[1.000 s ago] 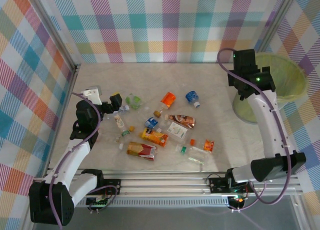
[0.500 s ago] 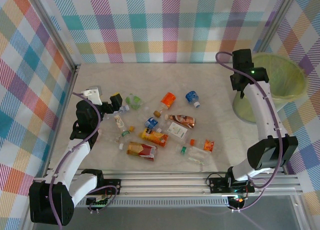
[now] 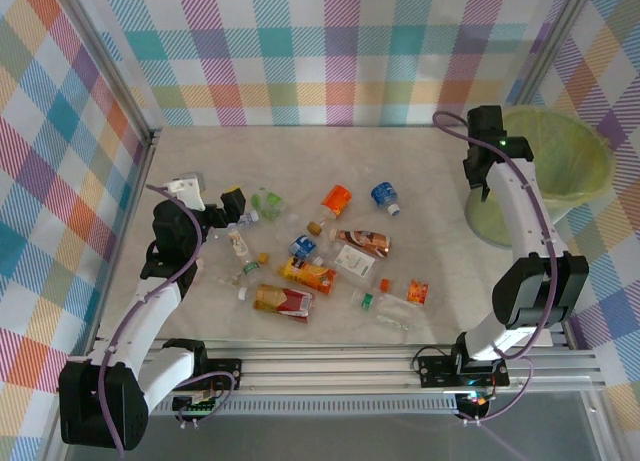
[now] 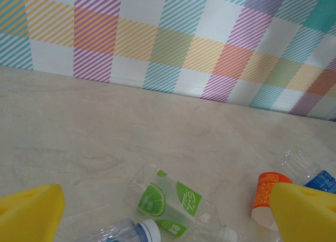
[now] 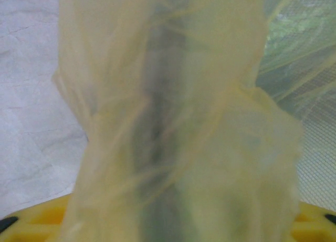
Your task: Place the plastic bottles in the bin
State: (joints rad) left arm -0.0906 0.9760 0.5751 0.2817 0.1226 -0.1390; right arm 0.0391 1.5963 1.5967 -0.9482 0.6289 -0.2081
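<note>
Firstly, left gripper point(image 4: 168, 217): yellow plastic fingers point(image 4: 31, 213) spread wide, holding nothing.
Just ahead: crushed clear plastic bottle point(image 4: 173, 202), green lime-slice label, writing unreadable.
Right gripper point(image 3: 488, 181): beside the bin; finger gap cannot be told.
Bin point(image 3: 482, 219): round, grey-green, at the table's right edge; wrinkled yellow-green liner film point(image 5: 173, 121), blurred.
Other bottles point(image 3: 308, 274): scattered on the marbled tabletop point(image 3: 420, 181).

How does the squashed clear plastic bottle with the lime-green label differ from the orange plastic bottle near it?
The clear lime-label bottle is see-through and flattened; the orange bottle is solid-coloured and looks rounder. The lime-label bottle lies nearer the left arm; the orange bottle nearer the middle. Both lie on the table, outside the bin.
</note>
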